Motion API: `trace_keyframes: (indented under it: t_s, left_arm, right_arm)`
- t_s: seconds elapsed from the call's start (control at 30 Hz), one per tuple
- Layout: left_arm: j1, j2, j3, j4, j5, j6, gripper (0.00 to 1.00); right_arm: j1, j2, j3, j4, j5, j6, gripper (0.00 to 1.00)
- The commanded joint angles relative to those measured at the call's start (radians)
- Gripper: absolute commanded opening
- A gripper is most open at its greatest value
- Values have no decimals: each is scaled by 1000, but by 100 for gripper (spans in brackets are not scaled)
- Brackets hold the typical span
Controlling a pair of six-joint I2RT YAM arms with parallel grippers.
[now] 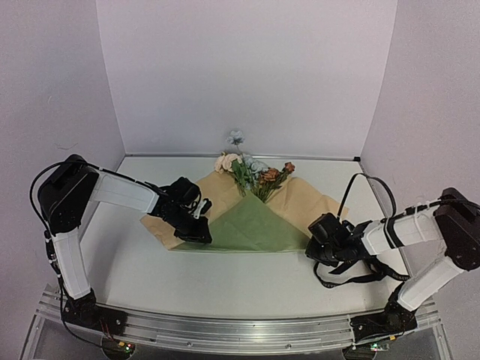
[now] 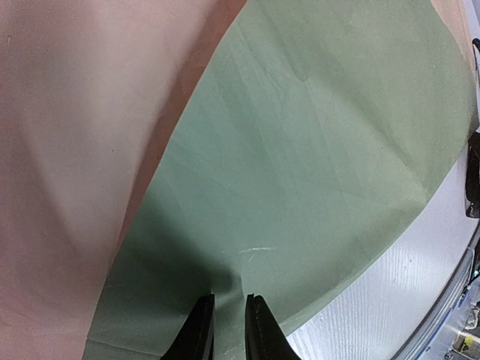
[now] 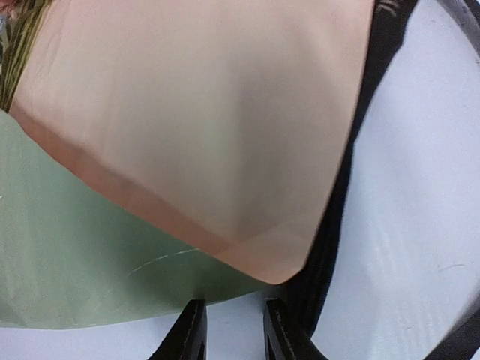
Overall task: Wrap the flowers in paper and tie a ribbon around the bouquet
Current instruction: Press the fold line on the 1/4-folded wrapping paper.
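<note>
We see the left gripper narrow, already over the paper, grip unclear; right gripper narrow and empty, paper's corner just ahead, flowers beyond both.

Even, diffuse brightness, soft shadows, mild wide-angle bowing overhead, both wrist close-ups seemingly soft-focused near the lens.

Table: white top with a faint wood grain, which I see running back to the far wall.
Back wall: plain pale panel that meets the table along a dark seam.
Left wall: same pale panel.
Right wall: likewise.
Rail: ribbed aluminium along the near edge, with small lights glowing on it.
</note>
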Motion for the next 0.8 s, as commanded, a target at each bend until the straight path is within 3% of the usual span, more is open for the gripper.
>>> trace_keyframes:
  t_s: [0.0, 0.23, 0.43, 0.77]
  left_arm:
    - [11, -14, -16, -44, -29, 21, 17]
    - [12, -19, -4, -54, -28, 21, 17]
    - [11, -36, 8, -57, -23, 24, 17]
    - [10, -39, 29, -58, -17, 24, 17]
  right_arm:
    - [-39, -59, -66, -12, 48, 21, 30]
    - [-96, -185, -162, -20, 66, 13, 34]
    - [-56, -258, -17, -221, 23, -56, 40]
    - [-13, -186, 17, -172, -16, 99, 52]
